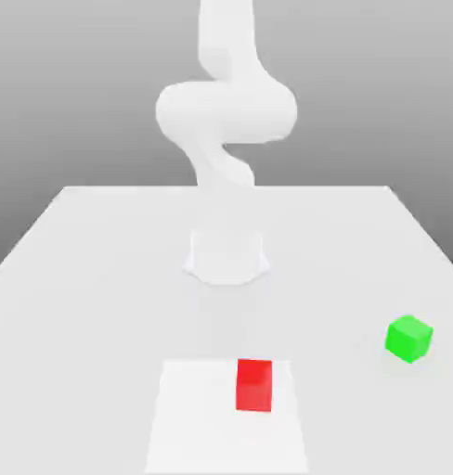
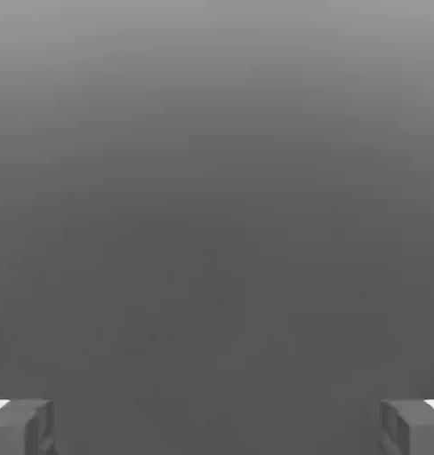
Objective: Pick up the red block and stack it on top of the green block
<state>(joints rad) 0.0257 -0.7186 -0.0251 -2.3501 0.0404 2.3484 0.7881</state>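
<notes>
Clearly, the red block is the thing to reach first: it sits in the lower part of the exterior view's frame, a little to the exterior view's right of the middle, on a pale square patch of the worktop. It rests near the patch's far edge, one face turned almost squarely to the camera, and as a cube it seems to offer no long axis to line up with.

Farther out, the green block lies well apart from it, near the right edge of the frame and somewhat higher in the picture, turned so that a corner points forward.

Beyond both, the arm rises from its base at the centre and runs up out of the top of the frame. In the hand view the tool is released, its two fingers spread wide with nothing between them.

The coming move likely turns on bringing the tool forward and down toward the red block, which lies on the camera's side of the base.
</notes>
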